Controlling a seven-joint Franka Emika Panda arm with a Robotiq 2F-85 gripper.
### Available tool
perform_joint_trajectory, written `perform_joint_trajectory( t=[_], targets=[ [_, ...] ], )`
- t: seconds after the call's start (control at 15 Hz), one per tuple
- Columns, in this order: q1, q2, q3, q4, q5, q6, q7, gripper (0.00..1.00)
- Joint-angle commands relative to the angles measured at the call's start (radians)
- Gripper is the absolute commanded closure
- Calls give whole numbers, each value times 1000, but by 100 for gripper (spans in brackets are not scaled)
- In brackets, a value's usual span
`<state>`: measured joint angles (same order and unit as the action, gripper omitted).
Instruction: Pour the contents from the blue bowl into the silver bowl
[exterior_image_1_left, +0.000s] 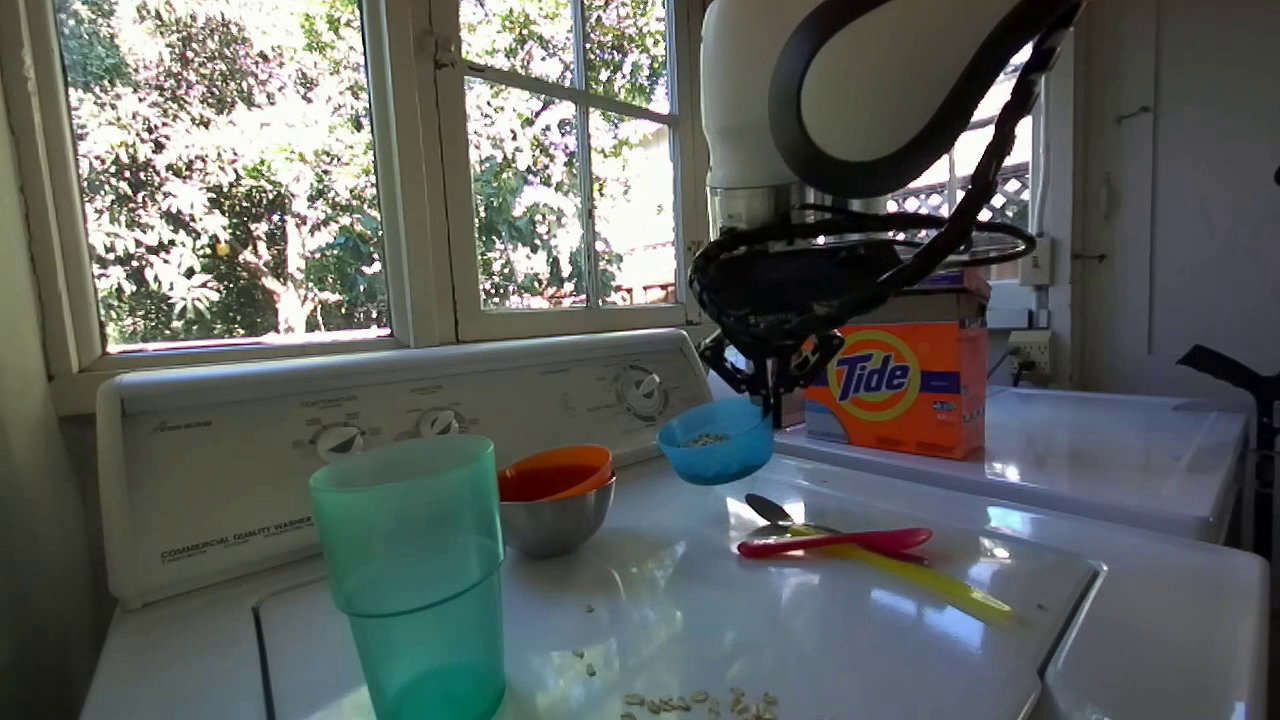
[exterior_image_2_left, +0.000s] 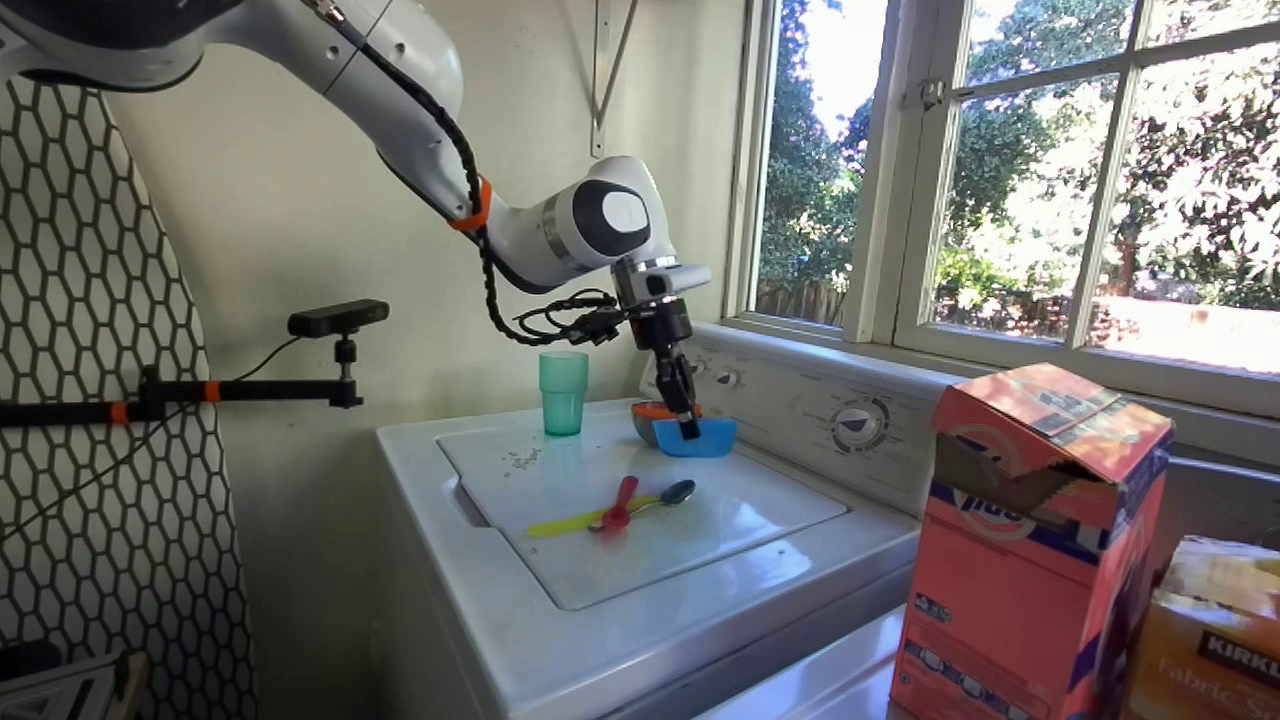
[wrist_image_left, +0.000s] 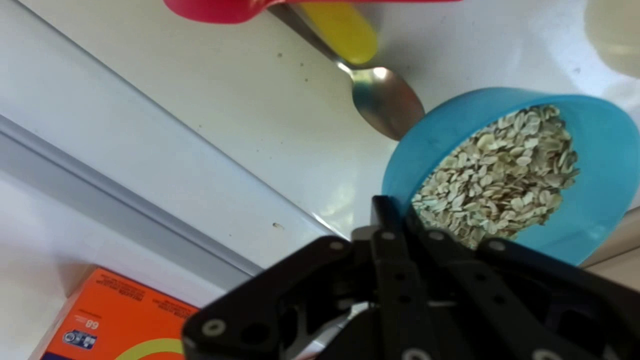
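The gripper (wrist_image_left: 398, 212) is clamped on the rim of the blue bowl (exterior_image_1_left: 715, 463) over the washer (exterior_image_1_left: 880, 660); pale flakes (wrist_image_left: 500, 175) lie inside it. Left of it in an exterior view sits the silver bowl (exterior_image_1_left: 555, 522), an orange bowl (exterior_image_1_left: 565, 478) tilted inside. A teal tumbler (exterior_image_1_left: 420, 580) stands near left, 3 crossed utensils (exterior_image_1_left: 835, 541) lie at right, a Tide box (exterior_image_1_left: 895, 392) far right.
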<state>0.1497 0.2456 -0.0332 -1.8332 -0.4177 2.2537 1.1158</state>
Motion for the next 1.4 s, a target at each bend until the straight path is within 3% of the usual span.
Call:
perform_joint_trajectory(
  t=[0.0,0.4,0.67,0.73,1.07,1.33],
  targets=[
    [0,30,-27,32,-50,26,102,99],
    [-46,117,-39,110,84,12,130,99],
    [-54,53,-19,97,185,-42,50,99],
    [-42,94,-42,109,140,-5,87,96],
    [-41,48,-26,80,168,-19,72,99],
    [-5,42,-14,103,114,10,53,99]
  ],
)
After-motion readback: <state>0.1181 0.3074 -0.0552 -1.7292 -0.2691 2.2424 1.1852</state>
